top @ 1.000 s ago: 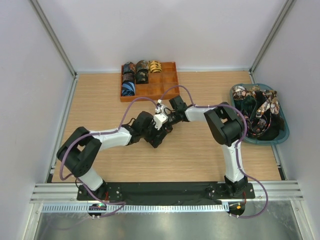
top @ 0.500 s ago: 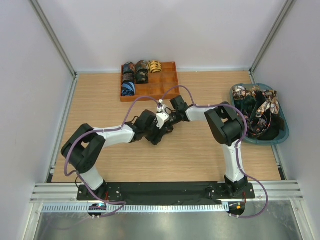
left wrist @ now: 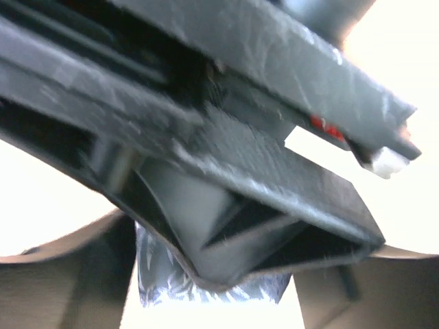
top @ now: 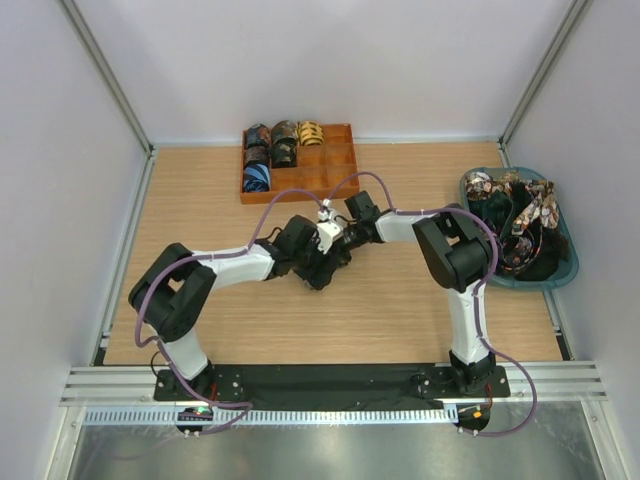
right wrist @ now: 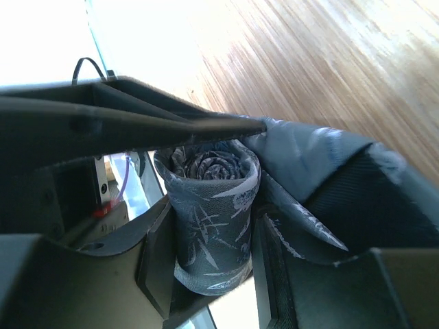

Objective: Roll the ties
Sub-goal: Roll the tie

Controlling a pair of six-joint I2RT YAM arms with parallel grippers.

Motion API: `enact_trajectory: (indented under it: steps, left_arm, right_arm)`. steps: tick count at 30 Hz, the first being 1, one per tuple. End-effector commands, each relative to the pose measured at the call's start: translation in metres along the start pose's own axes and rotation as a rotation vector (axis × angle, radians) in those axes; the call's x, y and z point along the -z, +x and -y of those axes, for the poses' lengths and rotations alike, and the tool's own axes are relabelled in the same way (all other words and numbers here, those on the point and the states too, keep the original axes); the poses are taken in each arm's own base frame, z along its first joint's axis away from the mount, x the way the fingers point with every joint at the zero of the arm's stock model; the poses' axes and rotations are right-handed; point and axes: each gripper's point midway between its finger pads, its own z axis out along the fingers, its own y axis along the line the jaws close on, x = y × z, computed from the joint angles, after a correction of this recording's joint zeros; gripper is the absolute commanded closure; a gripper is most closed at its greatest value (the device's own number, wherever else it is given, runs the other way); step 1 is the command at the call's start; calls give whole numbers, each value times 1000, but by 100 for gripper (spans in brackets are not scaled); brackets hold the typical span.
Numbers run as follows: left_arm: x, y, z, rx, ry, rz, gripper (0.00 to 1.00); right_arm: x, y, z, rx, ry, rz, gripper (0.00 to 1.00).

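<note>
Top view evenly lit and sharp; wrist views blurred, with blown-out white glare

**Colour and pattern reference: ties, tray, basket, table**

Rolled tie (right wrist: 212,226): grey-blue with a pale silver leaf print. Tray (top: 338,172) at 12 o'clock: orange-brown, holding black, brown-patterned, gold-striped (top: 311,132) and blue (top: 257,179) rolls. Basket (top: 566,268) at 3 o'clock: teal. Loose ties (top: 515,215) in it: brown, white and black prints. Table (top: 400,310): light wood grain. Cables (top: 365,174): purple.
</note>
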Motion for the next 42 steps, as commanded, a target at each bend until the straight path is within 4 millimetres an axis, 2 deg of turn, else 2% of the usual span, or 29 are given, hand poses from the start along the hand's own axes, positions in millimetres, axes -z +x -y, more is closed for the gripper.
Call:
enact_trajectory:
  steps: [1, 3, 7, 8, 14, 15, 20, 26, 27, 29, 35, 37, 39, 40, 41, 42]
  left_arm:
    - [-4, 22, -6, 54, -20, -86, 11]
    - [1, 16, -7, 43, -22, -69, 6]
    - [14, -1, -7, 20, -28, -27, 3]
    - [16, -3, -9, 7, -32, -24, 3]
    - [7, 7, 0, 6, 32, -79, 4]
    - [6, 10, 2, 8, 46, -95, 5]
    - [0, 12, 5, 12, 68, -114, 12]
    - [-5, 24, 7, 65, 68, -165, 26]
    - [-5, 28, 7, 77, 62, -183, 31]
    - [-6, 33, 8, 104, 60, -206, 36]
    - [-7, 44, 10, 147, 40, -233, 42]
    - [-7, 47, 11, 142, 34, -238, 41]
    - [-8, 47, 13, 131, 22, -240, 36]
    - [-8, 47, 13, 124, 11, -239, 32]
    - [-7, 46, 13, 114, 7, -234, 22]
    - [-6, 45, 11, 109, 0, -230, 18]
  right_arm:
    - [-9, 39, 60, -69, 225, -77, 61]
    - [-10, 42, 61, -74, 223, -94, 64]
    - [-10, 43, 60, -53, 213, -114, 65]
    - [-10, 48, 64, -57, 219, -140, 65]
    - [-9, 55, 73, -59, 214, -197, 66]
    - [-11, 59, 78, -76, 211, -211, 66]
    - [-12, 63, 80, -89, 200, -234, 67]
    - [-11, 64, 78, -89, 194, -239, 66]
    - [-11, 62, 77, -86, 193, -236, 66]
    - [-9, 61, 75, -80, 195, -232, 61]
    - [-8, 57, 70, -87, 191, -227, 57]
    - [-7, 56, 69, -93, 189, -225, 57]
    - [-8, 55, 68, -90, 182, -224, 58]
    - [-8, 55, 66, -86, 166, -225, 58]
    - [-8, 54, 65, -81, 160, -225, 59]
    - [-9, 51, 63, -72, 151, -225, 59]
